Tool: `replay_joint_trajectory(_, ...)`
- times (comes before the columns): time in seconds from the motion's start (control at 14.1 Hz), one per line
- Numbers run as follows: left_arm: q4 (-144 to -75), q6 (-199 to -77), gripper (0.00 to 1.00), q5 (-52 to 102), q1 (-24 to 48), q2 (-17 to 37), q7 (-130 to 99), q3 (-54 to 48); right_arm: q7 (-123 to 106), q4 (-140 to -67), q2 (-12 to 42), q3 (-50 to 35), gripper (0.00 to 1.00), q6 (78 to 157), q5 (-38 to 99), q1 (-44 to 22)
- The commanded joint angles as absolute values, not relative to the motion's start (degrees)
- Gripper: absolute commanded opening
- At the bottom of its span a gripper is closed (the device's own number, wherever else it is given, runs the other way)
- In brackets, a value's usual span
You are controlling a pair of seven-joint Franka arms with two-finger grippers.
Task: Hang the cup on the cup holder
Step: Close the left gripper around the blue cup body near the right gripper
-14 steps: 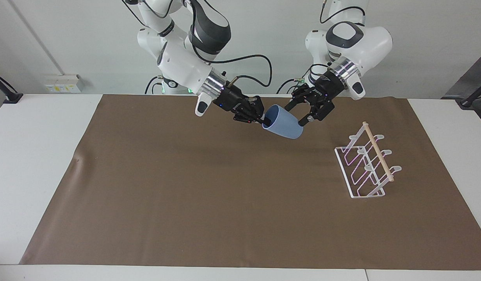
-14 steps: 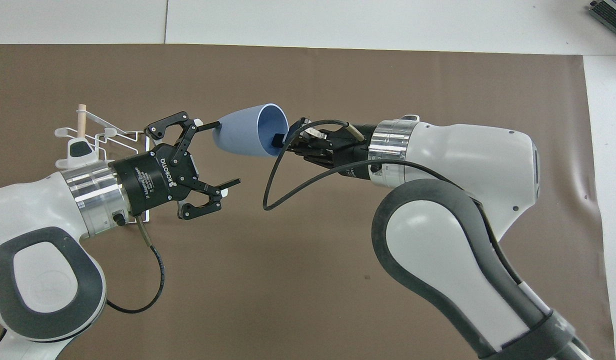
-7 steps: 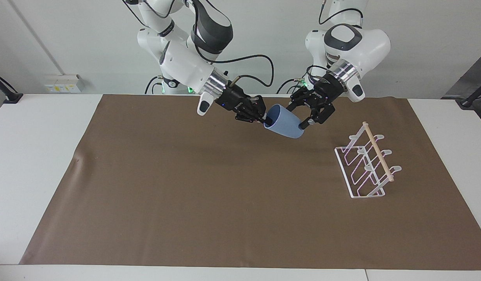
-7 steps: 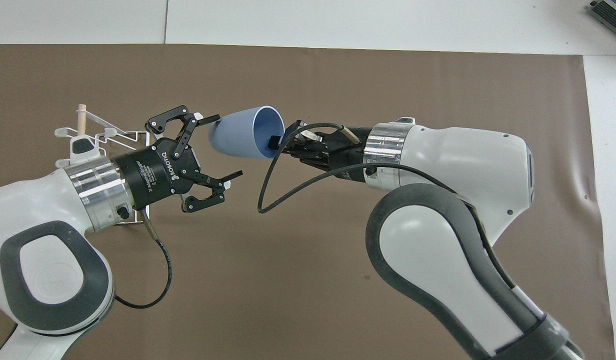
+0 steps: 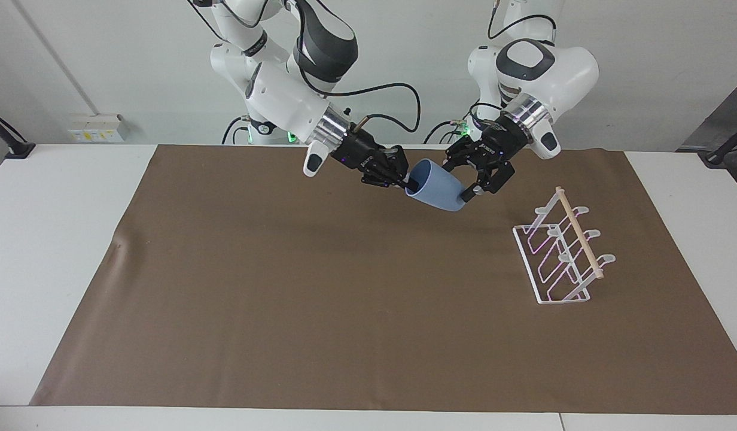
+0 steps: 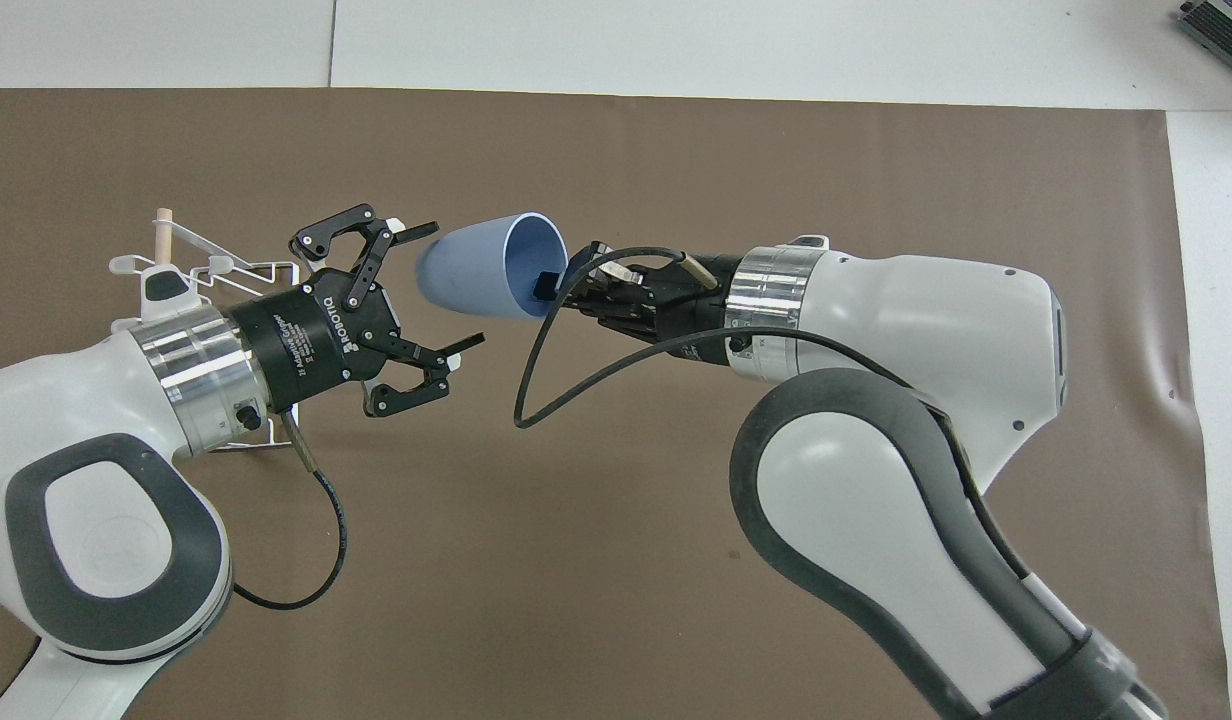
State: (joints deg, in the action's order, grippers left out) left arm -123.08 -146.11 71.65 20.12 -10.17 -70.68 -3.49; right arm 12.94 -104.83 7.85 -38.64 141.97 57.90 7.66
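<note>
Right hand (image 5: pixel 406 184) is clamped on the rim of the cup (image 5: pixel 437 189), held tilted above the brown mat (image 5: pixel 320 299); left hand (image 5: pixel 461 179), fingers apart, brackets its base, near the cup holder (image 5: pixel 560 254).

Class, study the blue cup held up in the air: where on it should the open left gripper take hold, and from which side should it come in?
Probably the closed base end of the cup, straddling the body from the cup holder's end of the table. The cup lies tilted, its mouth facing the right gripper, which pinches the rim, so only the tapered base end is free. The left gripper, open, already flanks it.
</note>
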Motion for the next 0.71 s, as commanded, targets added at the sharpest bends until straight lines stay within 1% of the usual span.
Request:
replay_joint_trajectory(0.0,-122.1,-147.2,1.00,72.2,20.9,-9.2,-69.2,-3.1,13.8,-104.9,7.3,-39.3,0.00,143.3,59.9,7.9)
replay_joint_trajectory(0.64,-119.9,-148.2,0.99,70.0,21.2,-7.6,-68.7,-3.3,13.9,-104.9,7.3,-39.3,0.00,144.0,59.9,7.9)
